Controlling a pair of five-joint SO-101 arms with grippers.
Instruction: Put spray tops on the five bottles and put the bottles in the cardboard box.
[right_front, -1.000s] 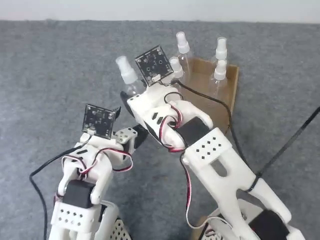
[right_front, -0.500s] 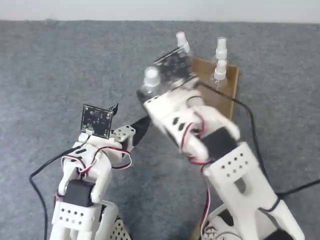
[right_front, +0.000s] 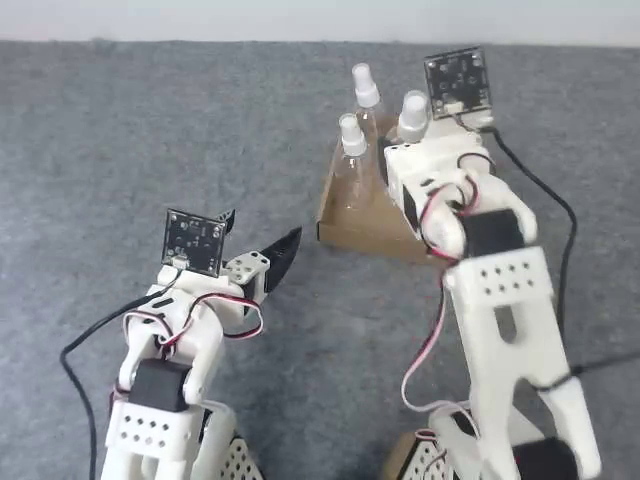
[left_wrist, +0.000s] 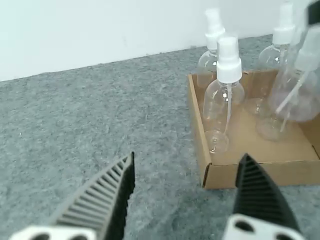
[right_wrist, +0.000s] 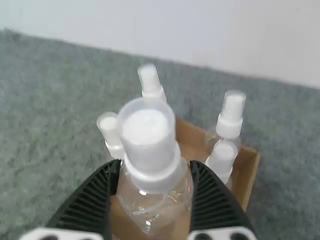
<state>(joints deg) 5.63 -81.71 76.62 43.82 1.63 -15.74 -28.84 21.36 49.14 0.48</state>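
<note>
Nearest to us, the left gripper (left_wrist: 189, 165) hung low over the grey table (right_front: 150, 120), its jaws spread wide with nothing between them. It sat well apart from the cardboard box (left_wrist: 199, 131), so we judged it had no part in the coming move.

Farther out, the right gripper (right_wrist: 155, 172) was clamped on the held bottle (right_wrist: 148, 135), gripping the body just under its spray top (right_front: 412, 112). That bottle hung over the box, inside the line of its walls, with its long axis close to upright and its base pointing at the box floor. We could not tell whether the base already touched the cardboard. What mattered was that the box lay straight below the bottle, not off to a side, so we reckoned a plain lowering and a release would finish it.

Beyond and beside it, four other bottles (right_wrist: 231, 115) stood capped in the box. Two were just beside the held one, so the descent had little room to drift.
</note>
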